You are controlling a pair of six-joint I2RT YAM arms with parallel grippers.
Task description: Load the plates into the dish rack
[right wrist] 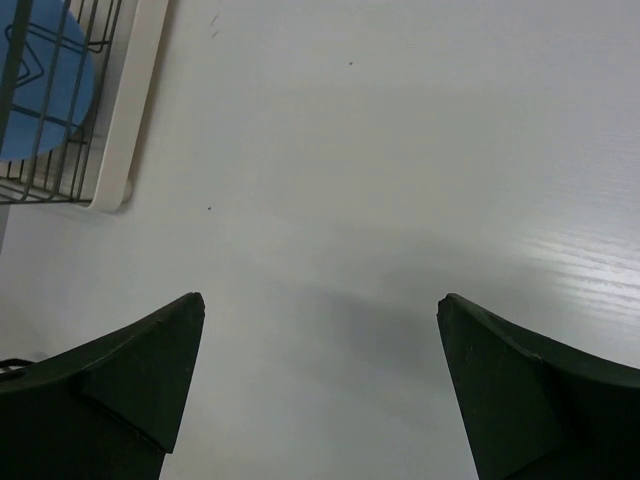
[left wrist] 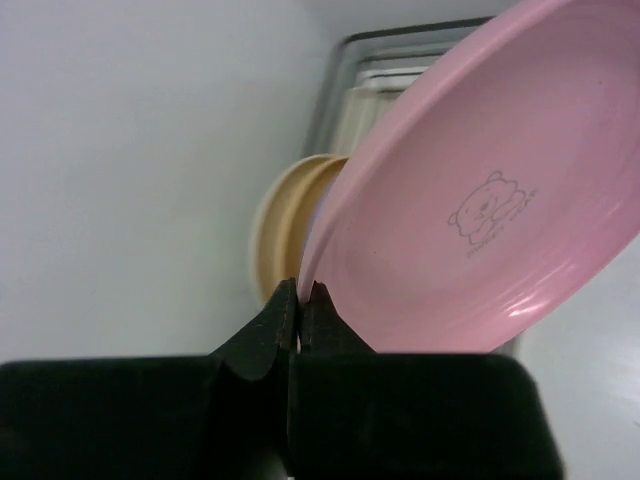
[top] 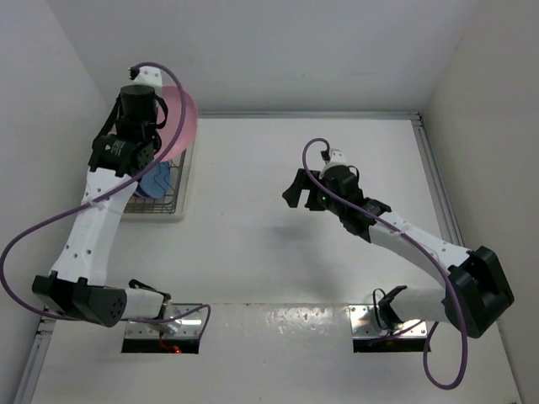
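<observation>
Left wrist: bear-printed pink plate (left wrist: 480, 200)

The white table (top: 278, 252) bears the dish rack (top: 164, 204) by its far left corner and both arms' metal base plates (top: 366, 320) along its near edge.

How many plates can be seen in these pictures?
4: pink plate in the left gripper over the dish rack; two cream plates and blue plate inside it. Others may be hidden.
</observation>
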